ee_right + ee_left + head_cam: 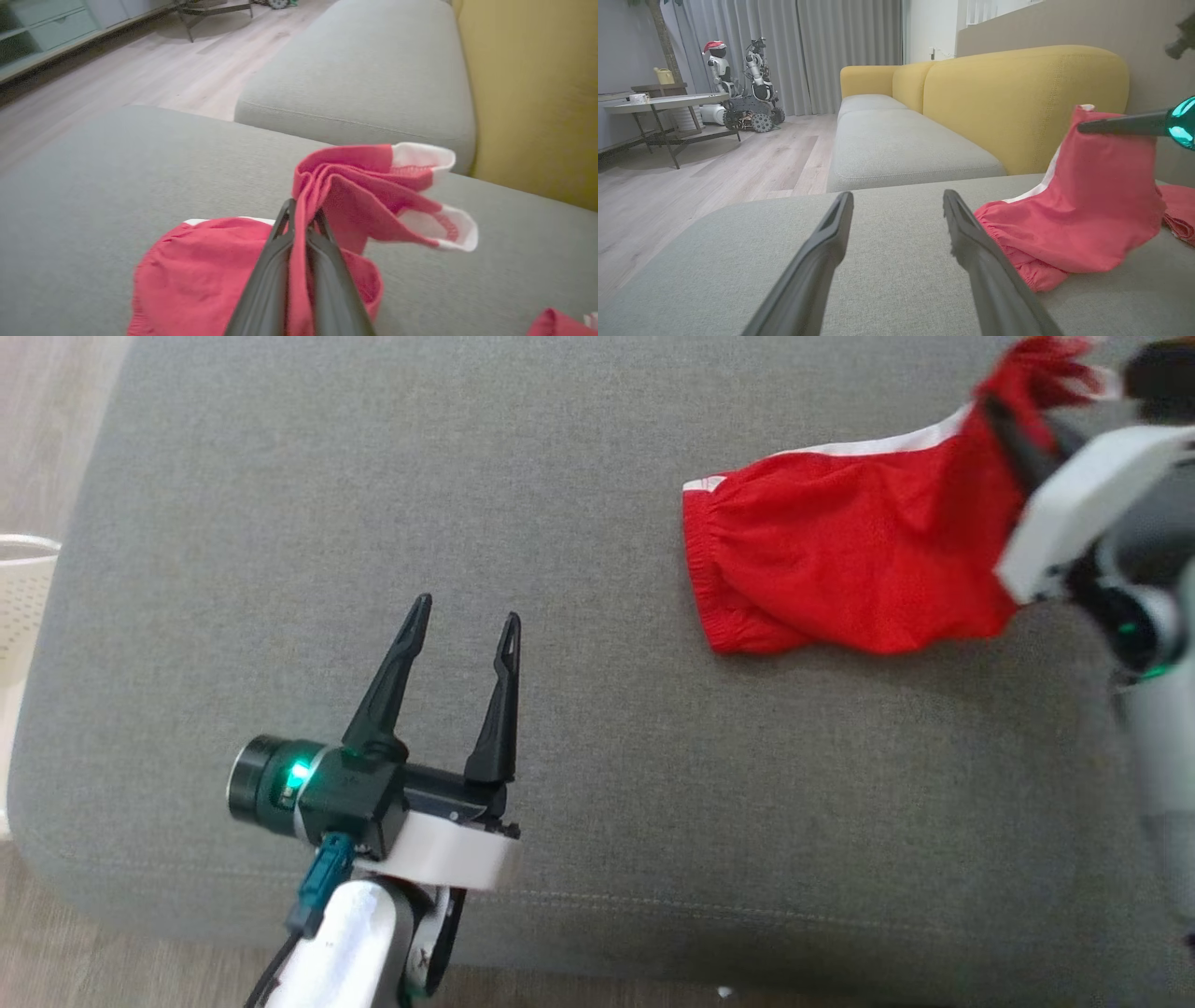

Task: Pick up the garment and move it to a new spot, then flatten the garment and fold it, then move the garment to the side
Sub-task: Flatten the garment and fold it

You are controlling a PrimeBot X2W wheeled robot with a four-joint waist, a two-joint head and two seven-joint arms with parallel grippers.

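Clamping the garment by its white-trimmed leg ends, the right gripper is holding them raised — the waistband is lying on the seat, right side. The folding seems to be underway; setting aside is waiting. Its long axis is running across the seat, waistband pointing toward the left gripper, which is hanging spread and empty.

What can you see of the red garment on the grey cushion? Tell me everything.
The red garment looks like thin mesh-knit fabric with white trim and a gathered, elastic-looking edge. One end is raised and bunched into folds, pinched between the shut fingers of the right gripper. The rest hangs from that grip, and its gathered end lies crumpled on the grey cushion.
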